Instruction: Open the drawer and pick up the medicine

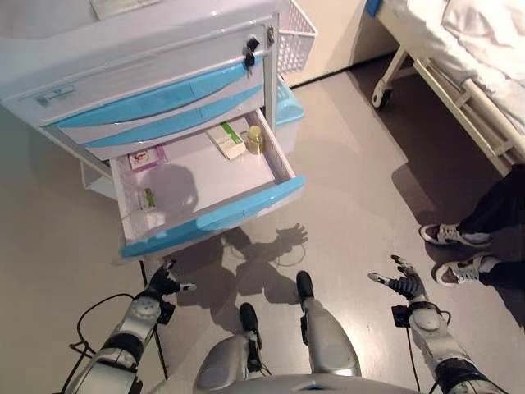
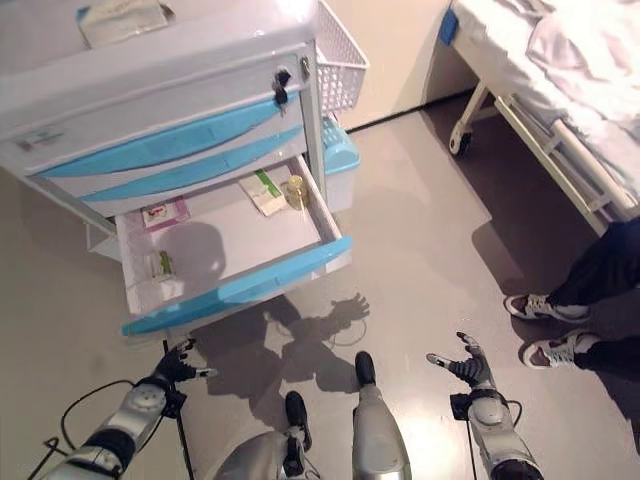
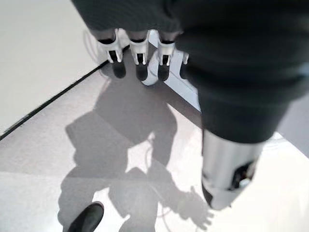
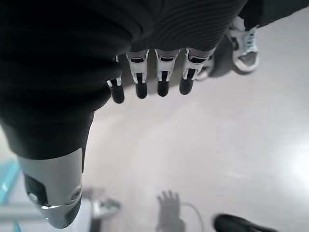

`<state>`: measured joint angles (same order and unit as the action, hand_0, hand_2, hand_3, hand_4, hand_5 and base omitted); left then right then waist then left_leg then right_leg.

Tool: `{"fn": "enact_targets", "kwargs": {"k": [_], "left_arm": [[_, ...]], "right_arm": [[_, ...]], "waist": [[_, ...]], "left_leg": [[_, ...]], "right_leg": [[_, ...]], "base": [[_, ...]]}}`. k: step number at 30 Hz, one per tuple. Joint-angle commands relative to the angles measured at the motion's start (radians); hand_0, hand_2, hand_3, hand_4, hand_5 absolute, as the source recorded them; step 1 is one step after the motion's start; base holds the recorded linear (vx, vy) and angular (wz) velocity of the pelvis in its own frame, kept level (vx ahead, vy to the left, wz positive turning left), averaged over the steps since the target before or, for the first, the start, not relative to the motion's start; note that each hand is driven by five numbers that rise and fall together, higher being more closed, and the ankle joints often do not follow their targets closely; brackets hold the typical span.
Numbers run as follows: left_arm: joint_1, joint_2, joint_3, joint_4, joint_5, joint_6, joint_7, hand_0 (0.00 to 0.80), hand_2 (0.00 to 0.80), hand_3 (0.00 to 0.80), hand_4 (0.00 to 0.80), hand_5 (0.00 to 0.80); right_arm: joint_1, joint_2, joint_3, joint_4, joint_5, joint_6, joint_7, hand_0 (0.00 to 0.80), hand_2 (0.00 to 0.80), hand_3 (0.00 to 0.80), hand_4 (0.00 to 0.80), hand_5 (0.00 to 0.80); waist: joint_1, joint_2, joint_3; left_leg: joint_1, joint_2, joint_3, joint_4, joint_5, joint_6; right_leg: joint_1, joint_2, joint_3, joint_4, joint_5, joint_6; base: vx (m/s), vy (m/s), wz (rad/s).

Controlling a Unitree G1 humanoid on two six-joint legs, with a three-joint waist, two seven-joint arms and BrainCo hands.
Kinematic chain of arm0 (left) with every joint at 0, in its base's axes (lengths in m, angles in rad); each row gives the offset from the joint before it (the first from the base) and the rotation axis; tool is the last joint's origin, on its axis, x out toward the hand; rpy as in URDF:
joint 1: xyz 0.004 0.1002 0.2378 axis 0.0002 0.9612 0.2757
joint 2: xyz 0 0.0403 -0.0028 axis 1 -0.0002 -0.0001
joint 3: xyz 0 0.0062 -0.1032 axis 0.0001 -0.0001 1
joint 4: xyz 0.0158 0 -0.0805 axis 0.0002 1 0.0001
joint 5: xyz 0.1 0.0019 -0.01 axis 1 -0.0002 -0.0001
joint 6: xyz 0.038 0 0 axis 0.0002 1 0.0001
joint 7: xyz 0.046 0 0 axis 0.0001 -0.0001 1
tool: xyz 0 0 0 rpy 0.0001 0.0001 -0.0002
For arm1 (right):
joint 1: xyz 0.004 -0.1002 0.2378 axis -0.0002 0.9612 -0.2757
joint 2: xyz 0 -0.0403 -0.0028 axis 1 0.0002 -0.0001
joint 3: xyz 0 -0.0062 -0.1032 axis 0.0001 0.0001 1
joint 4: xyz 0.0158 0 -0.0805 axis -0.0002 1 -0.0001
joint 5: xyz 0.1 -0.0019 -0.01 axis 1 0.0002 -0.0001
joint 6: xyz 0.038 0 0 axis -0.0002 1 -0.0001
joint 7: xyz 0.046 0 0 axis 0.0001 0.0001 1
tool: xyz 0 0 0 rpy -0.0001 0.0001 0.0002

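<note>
The cart's lowest drawer (image 1: 213, 220) with its light blue front stands pulled out. Inside lie a green-and-white medicine box (image 1: 225, 139), a small yellowish bottle (image 1: 255, 139), a pink-printed packet (image 1: 148, 156) and a small green-marked packet (image 1: 148, 199). My left hand (image 1: 162, 281) hangs low over the floor, below the drawer's front left corner, fingers relaxed and holding nothing. My right hand (image 1: 402, 281) is far to the right over the floor, also open and empty, its fingers (image 4: 140, 79) straight in the right wrist view.
The white medical cart (image 1: 139, 74) has two shut blue-fronted drawers above and a white wire basket (image 1: 294, 33) on its right side. A hospital bed (image 1: 459, 66) on castors stands at the upper right. A person's legs and white shoes (image 1: 455, 250) are beside my right hand.
</note>
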<state>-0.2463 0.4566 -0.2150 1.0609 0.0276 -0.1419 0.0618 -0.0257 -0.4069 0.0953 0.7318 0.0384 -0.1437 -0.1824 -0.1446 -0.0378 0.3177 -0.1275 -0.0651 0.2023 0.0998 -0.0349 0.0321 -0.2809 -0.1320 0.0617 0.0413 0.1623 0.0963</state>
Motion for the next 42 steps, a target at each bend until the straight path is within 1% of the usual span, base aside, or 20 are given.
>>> {"fn": "enact_targets", "kwargs": {"k": [1, 3, 4, 5, 8, 12, 13, 15, 16, 17, 18, 21, 25, 28, 30, 31, 35, 37, 38, 42], "left_arm": [[-0.043, 0.074, -0.002, 0.014, -0.006, -0.01, -0.009, 0.0, 0.0, 0.0, 0.0, 0.0], [-0.093, 0.099, -0.022, 0.022, -0.027, -0.003, -0.03, 0.0, 0.0, 0.0, 0.0, 0.0], [-0.11, 0.111, -0.029, 0.019, -0.036, 0.0, -0.041, 0.0, 0.0, 0.0, 0.0, 0.0], [-0.11, 0.111, -0.029, 0.019, -0.036, 0.0, -0.041, 0.0, 0.0, 0.0, 0.0, 0.0], [-0.185, 0.154, -0.079, 0.016, -0.038, 0.003, -0.074, 0.0, 0.0, 0.0, 0.0, 0.0], [-0.275, 0.203, -0.138, -0.019, -0.038, 0.005, -0.086, 0.0, 0.0, 0.0, 0.0, 0.0], [-0.329, 0.231, -0.161, -0.054, -0.053, -0.002, -0.081, 0.0, 0.0, 0.0, 0.0, 0.0], [-0.329, 0.231, -0.161, -0.054, -0.053, -0.002, -0.081, 0.0, 0.0, 0.0, 0.0, 0.0], [-0.37, 0.265, -0.17, -0.07, -0.075, -0.006, -0.076, 0.0, 0.0, 0.0, 0.0, 0.0], [-0.37, 0.265, -0.17, -0.07, -0.075, -0.006, -0.076, 0.0, 0.0, 0.0, 0.0, 0.0], [-0.415, 0.301, -0.187, -0.081, -0.078, -0.007, -0.077, 0.0, 0.0, 0.0, 0.0, 0.0], [-0.495, 0.352, -0.215, -0.077, -0.08, -0.011, -0.07, 0.0, 0.0, 0.0, 0.0, 0.0], [-0.546, 0.396, -0.227, -0.065, -0.087, -0.017, -0.068, 0.0, 0.0, 0.0, 0.0, 0.0], [-0.565, 0.412, -0.231, -0.067, -0.088, -0.018, -0.066, 0.0, 0.0, 0.0, 0.0, 0.0], [-0.603, 0.436, -0.248, -0.049, -0.075, -0.014, -0.059, 0.0, 0.0, 0.0, 0.0, 0.0], [-0.604, 0.436, -0.249, -0.049, -0.075, -0.015, -0.059, 0.0, 0.0, 0.0, 0.0, 0.0], [-0.69, 0.475, -0.294, -0.007, -0.029, -0.008, -0.043, 0.0, 0.0, 0.0, 0.0, 0.0], [-0.697, 0.477, -0.296, -0.002, -0.029, -0.01, -0.04, 0.0, 0.0, 0.0, 0.0, 0.0], [-0.729, 0.484, -0.276, 0.01, -0.048, -0.007, -0.006, 0.0, 0.0, 0.0, 0.0, 0.0], [-0.763, 0.5, -0.274, -0.001, -0.052, -0.006, 0.034, 0.0, 0.0, 0.0, 0.0, 0.0]], "right_arm": [[-0.041, -0.058, 0.066, 0.005, -0.062, -0.008, 0.017, 0.0, 0.0, 0.0, 0.0, 0.0], [-0.05, -0.074, 0.12, 0.063, -0.109, 0.002, 0.038, 0.0, 0.0, 0.0, 0.0, 0.0], [-0.052, -0.084, 0.143, 0.06, -0.133, 0.006, 0.047, 0.0, 0.0, 0.0, 0.0, 0.0], [-0.052, -0.084, 0.143, 0.06, -0.133, 0.006, 0.047, 0.0, 0.0, 0.0, 0.0, 0.0], [-0.081, -0.118, 0.208, 0.092, -0.189, 0.015, 0.065, 0.0, 0.0, 0.0, 0.0, 0.0], [-0.112, -0.133, 0.244, 0.148, -0.2, 0.023, 0.078, 0.0, 0.0, 0.0, 0.0, 0.0], [-0.117, -0.131, 0.254, 0.172, -0.197, 0.022, 0.08, 0.0, 0.0, 0.0, 0.0, 0.0], [-0.117, -0.131, 0.254, 0.172, -0.197, 0.022, 0.08, 0.0, 0.0, 0.0, 0.0, 0.0], [-0.115, -0.148, 0.28, 0.147, -0.232, 0.02, 0.085, 0.0, 0.0, 0.0, 0.0, 0.0], [-0.115, -0.148, 0.28, 0.147, -0.232, 0.02, 0.085, 0.0, 0.0, 0.0, 0.0, 0.0], [-0.113, -0.156, 0.293, 0.154, -0.246, 0.018, 0.087, 0.0, 0.0, 0.0, 0.0, 0.0], [-0.12, -0.149, 0.303, 0.19, -0.238, 0.02, 0.094, 0.0, 0.0, 0.0, 0.0, 0.0], [-0.108, -0.136, 0.309, 0.196, -0.23, 0.018, 0.103, 0.0, 0.0, 0.0, 0.0, 0.0], [-0.103, -0.127, 0.313, 0.196, -0.228, 0.017, 0.105, 0.0, 0.0, 0.0, 0.0, 0.0], [-0.094, -0.115, 0.329, 0.194, -0.234, 0.017, 0.112, 0.0, 0.0, 0.0, 0.0, 0.0], [-0.094, -0.115, 0.329, 0.194, -0.234, 0.017, 0.112, 0.0, 0.0, 0.0, 0.0, 0.0], [-0.083, -0.106, 0.347, 0.202, -0.237, 0.014, 0.119, 0.0, 0.0, 0.0, 0.0, 0.0], [-0.084, -0.103, 0.347, 0.202, -0.235, 0.014, 0.119, 0.0, 0.0, 0.0, 0.0, 0.0], [-0.079, -0.093, 0.347, 0.206, -0.226, 0.012, 0.116, 0.0, 0.0, 0.0, 0.0, 0.0], [-0.076, -0.085, 0.348, 0.202, -0.216, 0.011, 0.109, 0.0, 0.0, 0.0, 0.0, 0.0]], "waist": [[0.006, 0.009, 0.009], [-0.001, 0.001, 0.025], [-0.004, 0.0, 0.031], [-0.004, 0.0, 0.03], [-0.014, -0.012, 0.051], [-0.017, -0.017, 0.064], [-0.018, -0.016, 0.07], [-0.018, -0.016, 0.07], [-0.019, -0.015, 0.076], [-0.019, -0.015, 0.076], [-0.017, -0.013, 0.08], [-0.015, -0.01, 0.084], [-0.016, -0.004, 0.081], [-0.016, -0.002, 0.079], [-0.016, 0.001, 0.076], [-0.016, 0.001, 0.077], [-0.017, 0.006, 0.074], [-0.017, 0.006, 0.074], [-0.016, 0.006, 0.071], [-0.014, 0.006, 0.071]], "left_leg": [[-0.083, -0.019, -0.033, 0.098, -0.054, -0.002], [-0.12, -0.015, -0.034, 0.131, -0.059, -0.006], [-0.132, -0.012, -0.032, 0.142, -0.061, -0.007], [-0.133, -0.012, -0.032, 0.142, -0.061, -0.007], [-0.174, -0.002, -0.018, 0.176, -0.068, -0.012], [-0.209, 0.009, -0.01, 0.2, -0.07, -0.016], [-0.224, 0.01, -0.011, 0.205, -0.069, -0.017], [-0.224, 0.01, -0.011, 0.206, -0.069, -0.017], [-0.239, 0.013, -0.012, 0.214, -0.067, -0.019], [-0.239, 0.013, -0.012, 0.215, -0.067, -0.019], [-0.242, 0.014, -0.012, 0.213, -0.065, -0.02], [-0.242, 0.016, -0.014, 0.207, -0.062, -0.024], [-0.244, 0.017, -0.016, 0.206, -0.06, -0.028], [-0.246, 0.017, -0.016, 0.204, -0.059, -0.029], [-0.249, 0.017, -0.018, 0.204, -0.059, -0.031], [-0.249, 0.017, -0.018, 0.204, -0.059, -0.031], [-0.256, 0.018, -0.019, 0.203, -0.055, -0.033], [-0.257, 0.019, -0.019, 0.203, -0.055, -0.034], [-0.264, 0.02, -0.019, 0.207, -0.055, -0.035], [-0.269, 0.023, -0.019, 0.209, -0.055, -0.036]], "right_leg": [[-0.066, 0.024, 0.02, 0.191, -0.125, 0.053], [-0.094, 0.02, 0.019, 0.212, -0.128, 0.047], [-0.106, 0.02, 0.02, 0.221, -0.129, 0.046], [-0.107, 0.02, 0.02, 0.221, -0.129, 0.046], [-0.147, 0.025, 0.03, 0.238, -0.122, 0.044], [-0.181, 0.03, 0.036, 0.247, -0.116, 0.045], [-0.193, 0.029, 0.032, 0.247, -0.114, 0.045], [-0.194, 0.029, 0.032, 0.247, -0.114, 0.045], [-0.204, 0.03, 0.029, 0.247, -0.111, 0.046], [-0.204, 0.03, 0.029, 0.247, -0.111, 0.046], [-0.204, 0.03, 0.028, 0.242, -0.107, 0.048], [-0.203, 0.028, 0.023, 0.233, -0.103, 0.05], [-0.206, 0.026, 0.022, 0.226, -0.098, 0.052], [-0.207, 0.026, 0.02, 0.225, -0.097, 0.052], [-0.206, 0.025, 0.017, 0.221, -0.097, 0.052], [-0.206, 0.025, 0.017, 0.221, -0.097, 0.052], [-0.211, 0.023, 0.012, 0.214, -0.093, 0.053], [-0.212, 0.023, 0.011, 0.213, -0.092, 0.053], [-0.215, 0.022, 0.009, 0.21, -0.09, 0.053], [-0.218, 0.021, 0.007, 0.208, -0.089, 0.052]], "base": [[-0.071, -0.011, -0.16], [-0.053, -0.019, -0.11], [-0.037, -0.002, 0.01], [-0.045, 0.003, 0.03], [-0.045, -0.003, -0.01], [-0.021, -0.01, -0.02], [0.0, 0.0, 0.0], [0.0, 0.0, 0.0], [0.0, 0.0, 0.0], [-0.006, -0.031, -0.04], [-0.001, -0.027, -0.07], [-0.001, -0.013, -0.02], [0.003, -0.005, -0.01], [0.0, 0.0, 0.0], [0.0, 0.0, 0.0], [0.0, 0.0, 0.0], [0.0, 0.0, 0.0], [0.0, 0.0, 0.0], [0.0, 0.0, 0.0], [0.001, -0.008, 0.0]]}}
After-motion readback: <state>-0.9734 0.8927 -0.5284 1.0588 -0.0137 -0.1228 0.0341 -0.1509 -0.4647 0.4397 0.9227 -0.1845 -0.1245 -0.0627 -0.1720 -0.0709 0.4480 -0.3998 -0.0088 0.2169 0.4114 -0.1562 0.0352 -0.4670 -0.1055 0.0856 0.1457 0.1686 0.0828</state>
